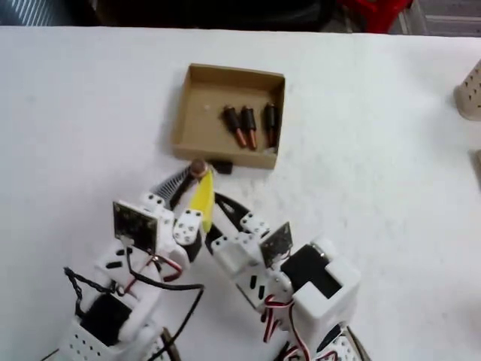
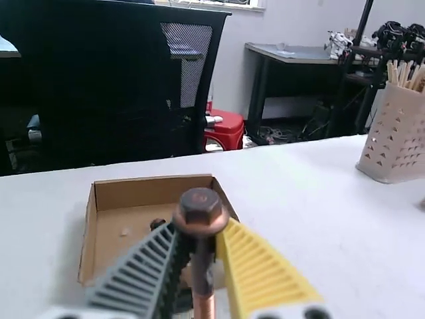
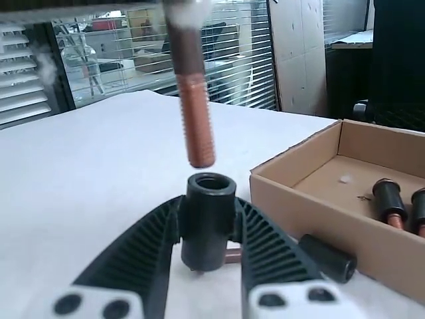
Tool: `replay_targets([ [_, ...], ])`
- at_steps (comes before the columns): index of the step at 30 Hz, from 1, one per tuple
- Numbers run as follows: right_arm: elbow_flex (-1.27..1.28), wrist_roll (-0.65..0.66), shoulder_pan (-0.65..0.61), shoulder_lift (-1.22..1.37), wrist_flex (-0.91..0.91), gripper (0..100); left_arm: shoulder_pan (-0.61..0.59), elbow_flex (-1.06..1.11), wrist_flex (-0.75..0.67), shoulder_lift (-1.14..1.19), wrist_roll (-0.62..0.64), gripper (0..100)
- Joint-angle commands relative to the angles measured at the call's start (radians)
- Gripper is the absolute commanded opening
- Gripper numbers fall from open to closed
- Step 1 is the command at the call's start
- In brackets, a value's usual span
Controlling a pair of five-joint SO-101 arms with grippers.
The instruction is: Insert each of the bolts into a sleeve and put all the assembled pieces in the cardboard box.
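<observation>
My left gripper [image 2: 199, 234] is shut on a copper bolt [image 2: 200, 211], head up, between its grey and yellow fingers. My right gripper [image 3: 207, 229] is shut on a black sleeve [image 3: 207, 216], which it holds upright above the table. The bolt's threaded end [image 3: 196, 126] hangs just above the sleeve's open top, apart from it. In the high view both grippers meet just in front of the cardboard box [image 1: 188, 105], with the bolt's head [image 1: 198, 167] on top. Three assembled pieces [image 1: 252, 124] lie in the box. A loose sleeve [image 3: 327, 258] lies against the box's near wall.
A pale perforated holder [image 1: 470, 92] stands at the table's right edge. A copper piece [image 3: 232, 254] shows on the table just behind the held sleeve. White tabletop lies open to the left and right of the box.
</observation>
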Motion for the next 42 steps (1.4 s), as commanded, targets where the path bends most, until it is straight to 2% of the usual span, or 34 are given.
replay_targets([
  [1,0.002,0.0,-0.004,-0.001,-0.015,1.6,0.056,-0.032,0.034,-0.018,0.005,2],
  [8,0.002,0.0,-0.004,-0.001,-0.015,1.6,0.058,-0.029,0.029,-0.018,0.002,2],
  [14,0.002,0.0,-0.004,-0.001,-0.015,1.6,-0.013,-0.021,-0.026,-0.01,-0.026,2],
  [20,0.003,0.0,-0.004,-0.001,-0.015,1.6,-0.012,-0.055,-0.13,0.193,-0.057,2],
  [24,0.003,0.0,-0.004,-0.001,-0.015,1.6,0.004,-0.152,-0.078,0.315,-0.054,2],
  [27,0.003,0.0,-0.002,-0.001,-0.015,1.6,0.038,-0.178,-0.037,0.325,-0.034,2],
  [33,0.005,0.006,0.001,-0.001,-0.008,1.6,0.019,-0.198,0.046,0.321,-0.029,2],
  [38,0.005,0.107,0.002,-0.001,0.012,1.6,0.019,-0.233,0.163,0.321,-0.032,2],
  [42,0.005,0.13,0.001,-0.001,0.012,1.6,0.008,-0.235,0.18,0.321,-0.029,2],
])
